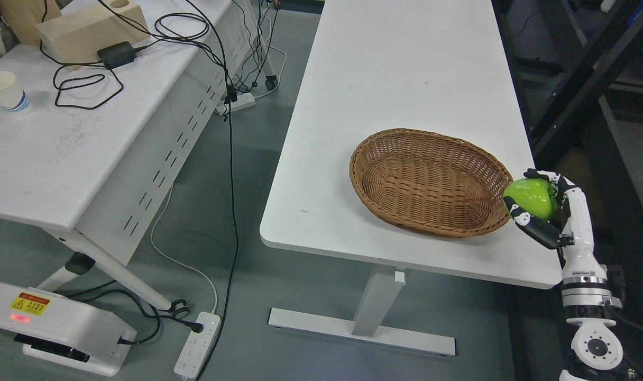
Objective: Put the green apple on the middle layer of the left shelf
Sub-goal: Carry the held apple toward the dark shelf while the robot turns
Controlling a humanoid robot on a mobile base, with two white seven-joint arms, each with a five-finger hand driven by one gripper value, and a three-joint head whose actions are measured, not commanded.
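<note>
**Right hand gripping the green apple next to the basket**

So the black fingers (533, 228) are wrapping around the green apple (532, 197), one curling under it and the others hooking over the top and far side. The right hand (546, 209) is clamping it properly, with the white wrist and arm running down to the lower right corner of the head view. The left arm isn't showing anywhere.

The apple is looking bright lime green and glossy, with a pale highlight on top, and the shape is a bit lumpy rather than perfectly round. It's sitting in the hand just off the right end of the wicker basket (430, 182), right against the rim or maybe just overlapping it from this angle, can't tell if it's actually touching. It's hanging over the right edge of the table, near the front corner.

The basket is an oval brown woven one, lying on a white table (401, 69) with a single grey pedestal leg. Further right, a dark shelf frame (591, 69) is running along the table's side. On the left, a second white desk (62, 153) is carrying a paper cup (5, 91), a wooden block (91, 29) and a black power adapter (116, 54) with loose cables trailing down to a power strip (197, 345) on the grey floor.
</note>
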